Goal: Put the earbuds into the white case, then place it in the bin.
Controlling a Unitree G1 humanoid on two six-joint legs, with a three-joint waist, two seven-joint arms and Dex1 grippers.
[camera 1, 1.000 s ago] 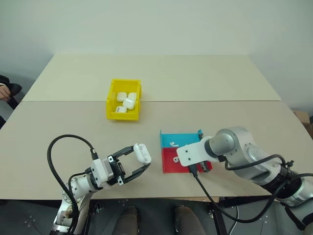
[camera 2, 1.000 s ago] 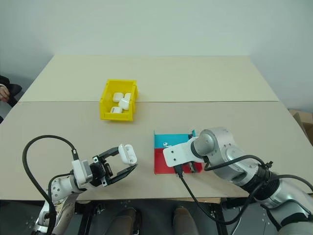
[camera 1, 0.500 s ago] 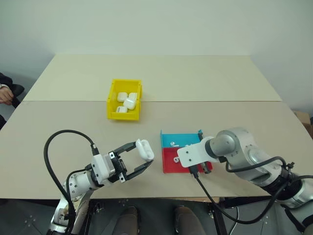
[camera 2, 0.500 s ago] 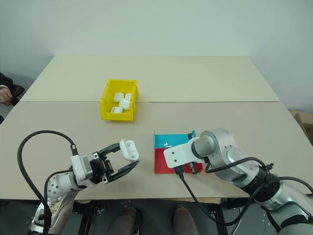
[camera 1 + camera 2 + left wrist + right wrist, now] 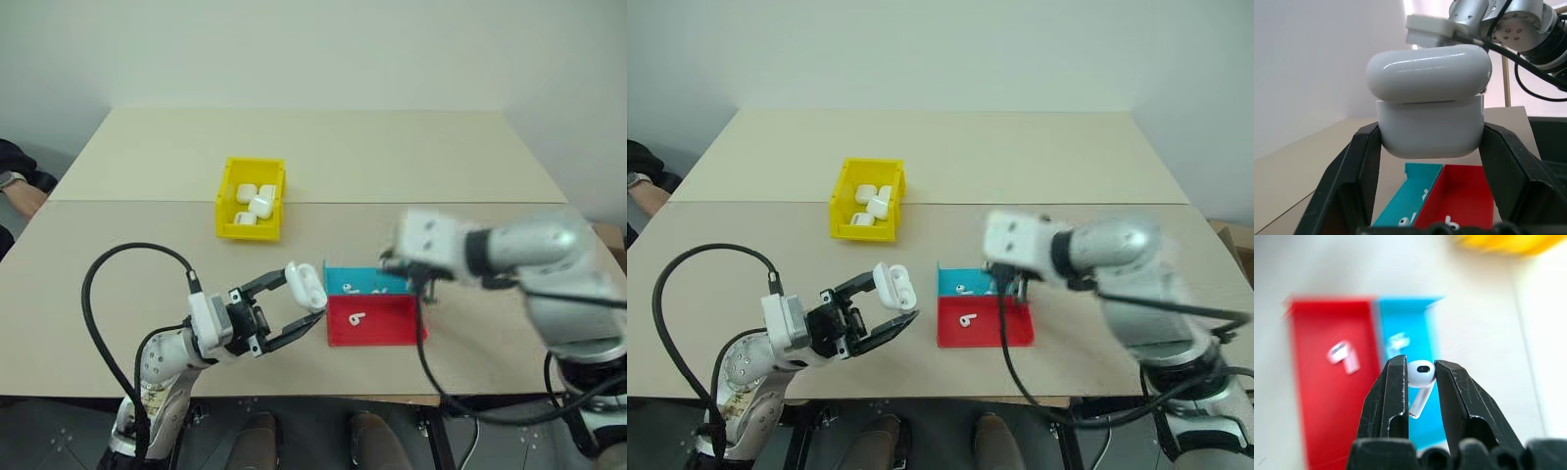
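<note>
Before me stand two pale beige tables (image 5: 323, 147) pushed together, the seam running straight across — the far one butts against a plain white wall (image 5: 294, 49). Light falls soft and even. A person's arm (image 5: 20, 191) rests near the left edge, and at the far right a brown cardboard box (image 5: 607, 240) sits on the floor.

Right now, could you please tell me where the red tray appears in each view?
Left eye: red tray, lower centre-right.
Right eye: red tray, lower centre.
Left wrist: red tray beyond the case.
Right wrist: red tray beyond the earbud.
Shared landmark: the adjoining blue tray.
</note>
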